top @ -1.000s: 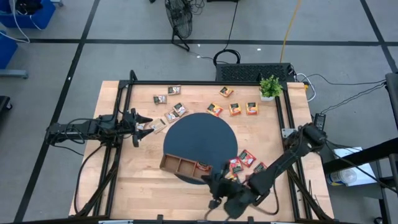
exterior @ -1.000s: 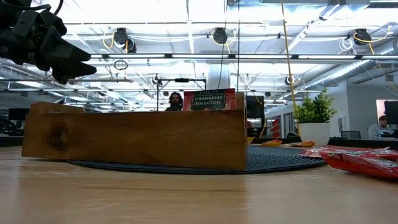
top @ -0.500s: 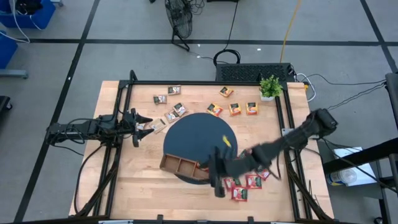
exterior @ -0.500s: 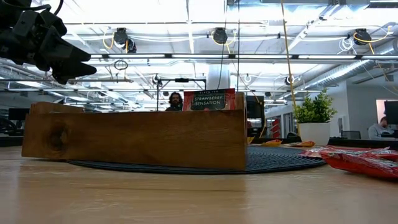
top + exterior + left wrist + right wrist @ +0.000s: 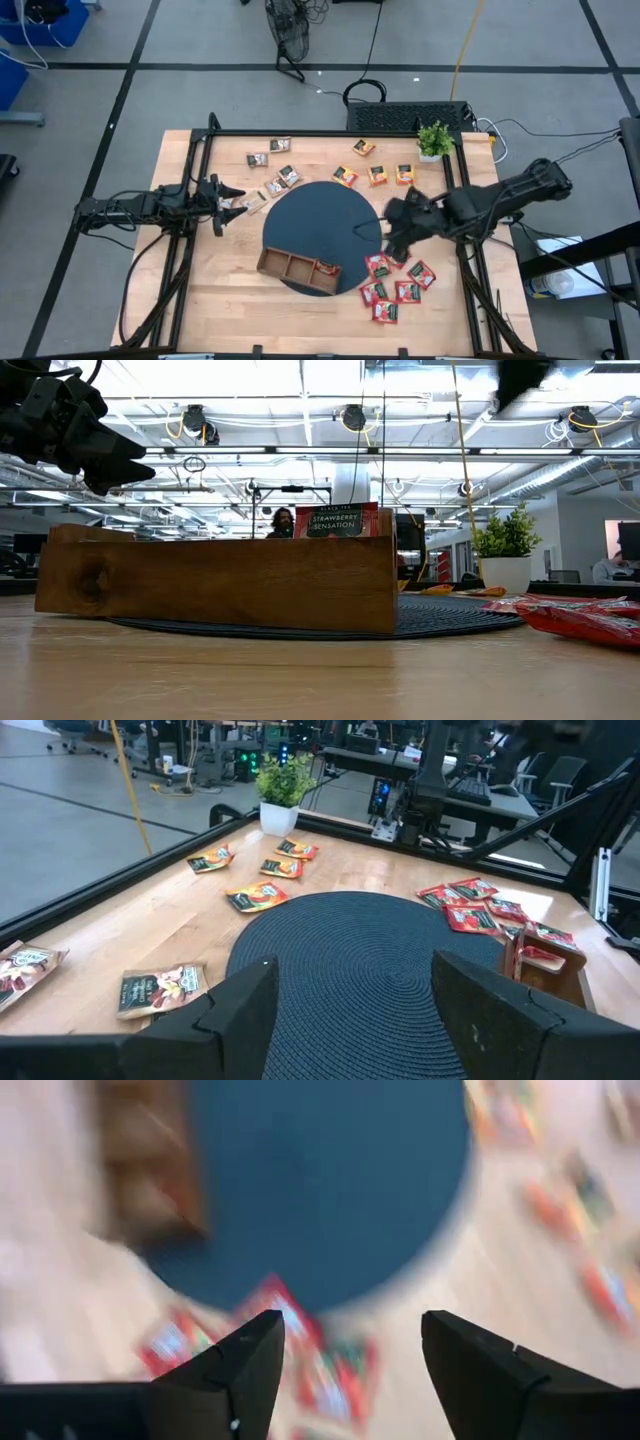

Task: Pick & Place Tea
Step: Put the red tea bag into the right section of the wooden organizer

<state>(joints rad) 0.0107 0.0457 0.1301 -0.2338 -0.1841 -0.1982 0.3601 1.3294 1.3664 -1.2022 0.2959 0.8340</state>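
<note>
The long wooden tray [image 5: 298, 270] lies on the near edge of the dark round mat [image 5: 320, 225]. One red tea sachet [image 5: 337, 520] stands upright in the tray's right end compartment. Several more red sachets [image 5: 392, 285] lie flat on the table, to the right of the tray. Orange sachets [image 5: 377, 174] lie at the far right, brown and white ones [image 5: 268, 172] at the far left. My right gripper [image 5: 392, 228] [image 5: 350, 1330] hovers open and empty above the mat's right edge. At the mat's left side my left gripper [image 5: 232, 196] [image 5: 350, 982] waits, open and empty.
A small green potted plant [image 5: 434, 140] stands at the far right corner. A black frame [image 5: 330, 133] borders the table's far edge and sides. Bare wood shows near the front left corner [image 5: 215, 300].
My right gripper has left the tray's right end by the near edge and swung toward the table's right and far side, now over the mat's right edge. The red sachets that its arm covered now show. The sachet in the tray has stayed upright.
</note>
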